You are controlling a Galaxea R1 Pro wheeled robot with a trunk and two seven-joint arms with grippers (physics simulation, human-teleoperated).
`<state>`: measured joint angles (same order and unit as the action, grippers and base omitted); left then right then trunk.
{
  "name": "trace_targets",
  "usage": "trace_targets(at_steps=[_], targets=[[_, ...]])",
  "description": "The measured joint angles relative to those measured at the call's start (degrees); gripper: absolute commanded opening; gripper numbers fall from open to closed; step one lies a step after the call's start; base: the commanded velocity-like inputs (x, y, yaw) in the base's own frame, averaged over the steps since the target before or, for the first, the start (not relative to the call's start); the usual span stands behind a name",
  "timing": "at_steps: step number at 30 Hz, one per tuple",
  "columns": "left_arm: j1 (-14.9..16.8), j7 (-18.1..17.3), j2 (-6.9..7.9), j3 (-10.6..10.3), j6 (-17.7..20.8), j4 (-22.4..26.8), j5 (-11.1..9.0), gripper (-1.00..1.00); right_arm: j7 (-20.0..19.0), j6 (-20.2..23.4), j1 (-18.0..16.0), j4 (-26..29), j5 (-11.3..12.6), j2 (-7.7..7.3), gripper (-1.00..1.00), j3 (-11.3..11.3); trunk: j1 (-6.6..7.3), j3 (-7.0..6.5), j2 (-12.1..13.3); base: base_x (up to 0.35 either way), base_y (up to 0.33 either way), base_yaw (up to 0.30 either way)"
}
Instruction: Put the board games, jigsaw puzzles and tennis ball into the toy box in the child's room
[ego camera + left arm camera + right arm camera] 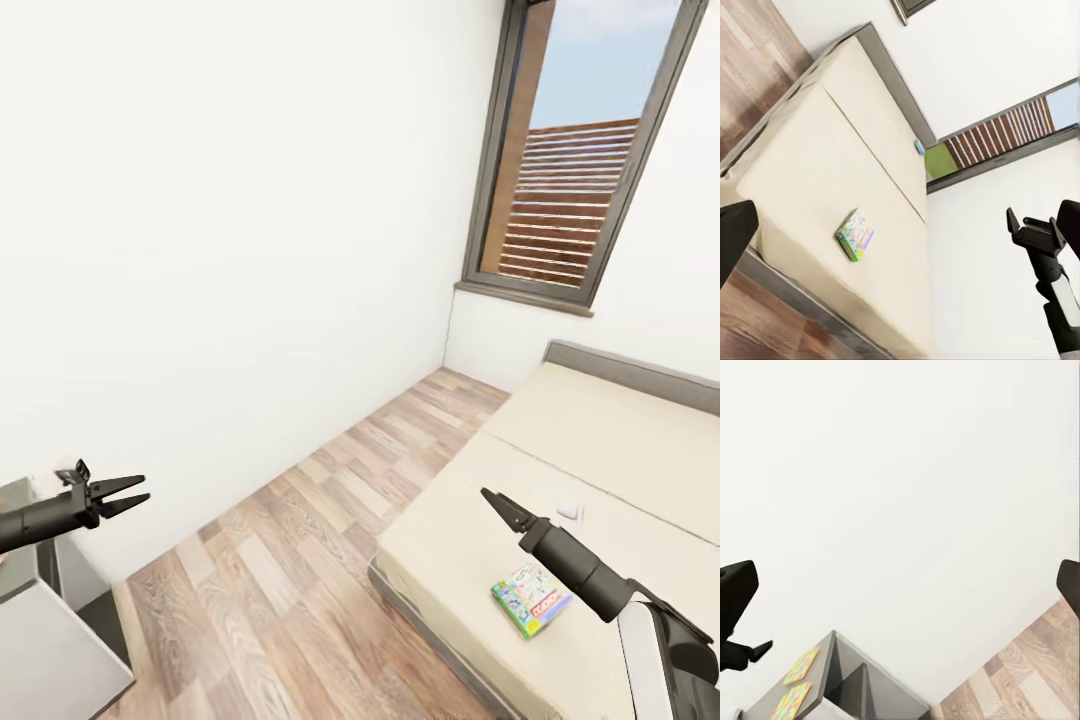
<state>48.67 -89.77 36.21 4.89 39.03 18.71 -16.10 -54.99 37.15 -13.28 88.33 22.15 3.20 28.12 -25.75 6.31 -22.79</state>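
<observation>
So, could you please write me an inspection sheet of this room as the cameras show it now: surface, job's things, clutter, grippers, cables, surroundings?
Surface: low bed with cream mattress on a dark grey frame; wood plank floor beside it.
Job's things: one flat yellow-green board game box lies on the mattress near its edge; two thin multicoloured jigsaw puzzles lie on the grey desk top.
Clutter: none seen on the mattress.
Grippers: left gripper open and empty over the floor; right gripper above the mattress, empty, jaws' state unclear.
Cables: nothing seen.
Surroundings: plain white wall; dark-framed window with brown slats outside.
</observation>
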Motion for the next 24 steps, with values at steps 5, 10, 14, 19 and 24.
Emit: trace_targets(at_steps=[5, 10, 14, 19, 24], targets=[[0.00, 0.00, -0.22, 0.00, 0.00, 0.00, 0.00, 1.00, 0.00, 0.00, 0.00, 0.00, 0.00, 0.00, 1.00, 0.00, 0.00, -0.12, 0.00, 0.000, 0.000, -0.278], [0.00, 0.00, -0.30, 0.00, 0.00, 0.00, 0.02, 1.00, 0.00, 0.00, 0.00, 0.00, -0.15, 0.00, 1.00, 0.00, 0.00, -0.24, 0.00, 0.000, 0.000, -0.278], [0.00, 0.00, -0.69, 0.00, 0.00, 0.04, 0.04, 1.00, 0.07, 0.00, 0.00, -0.01, -0.18, 0.00, 1.00, 0.00, 0.00, -0.33, 0.00, 0.000, 0.000, -0.278], [0.00, 0.00, -0.94, -0.01, 0.00, 0.04, 0.05, 1.00, 0.31, -0.07, 0.00, -0.03, -0.33, 0.00, 1.00, 0.00, 0.00, -0.45, 0.00, 0.000, 0.000, -0.278], [0.00, 0.00, -0.99, -0.03, 0.00, 0.07, 0.06, 1.00, 0.40, -0.07, 0.00, -0.07, -0.36, 0.00, 1.00, 0.01, 0.00, -0.57, 0.00, 0.000, 0.000, -0.278]])
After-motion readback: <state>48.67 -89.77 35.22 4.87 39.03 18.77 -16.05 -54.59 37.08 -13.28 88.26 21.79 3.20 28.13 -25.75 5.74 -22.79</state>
